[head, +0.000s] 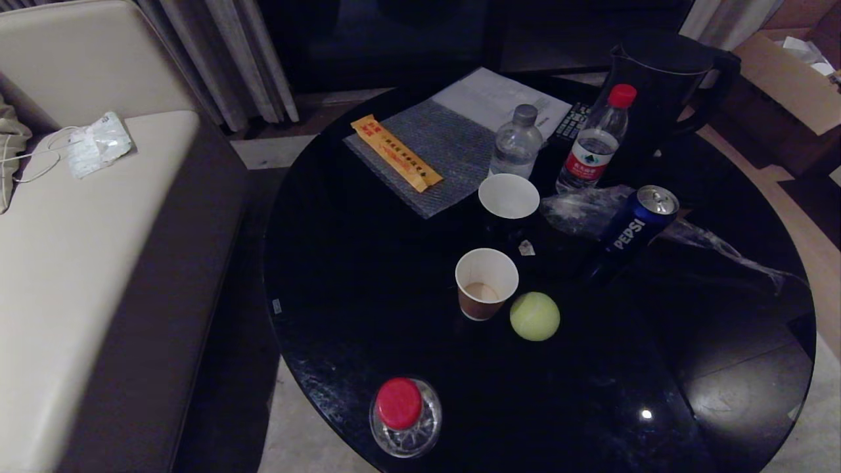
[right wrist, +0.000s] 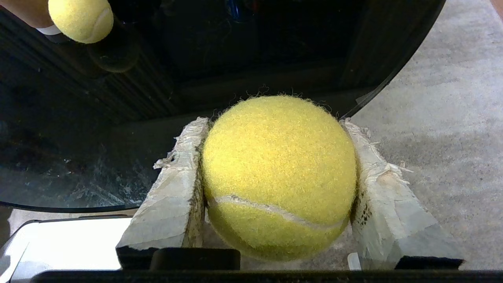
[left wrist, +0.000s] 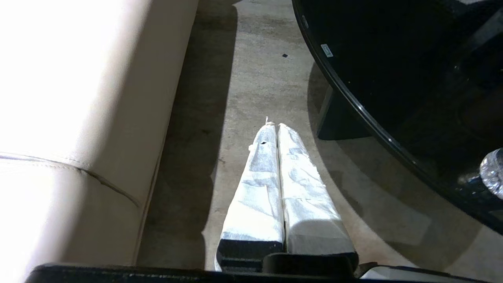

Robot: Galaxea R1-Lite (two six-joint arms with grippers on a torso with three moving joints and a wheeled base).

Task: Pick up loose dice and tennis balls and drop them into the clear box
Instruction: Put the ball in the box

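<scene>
Low beside table [right wrist: 118, 118], right pincer [right wrist: 275, 184] pinching tennis ball [right wrist: 277, 173], left pincer [left wrist: 277, 129] pressed together.

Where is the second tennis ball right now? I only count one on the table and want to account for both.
The second tennis ball shows only in the right wrist view, clamped between the right gripper's fingers at the black table's edge, above the floor.

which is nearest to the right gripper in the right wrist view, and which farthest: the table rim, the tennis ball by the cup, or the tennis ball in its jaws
From the right gripper outward:
1. held tennis ball, clamped between the jaws.
2. table rim, just beyond the held ball, curving past it.
3. loose tennis ball, far across the black tabletop, beside the paper cup.
</scene>
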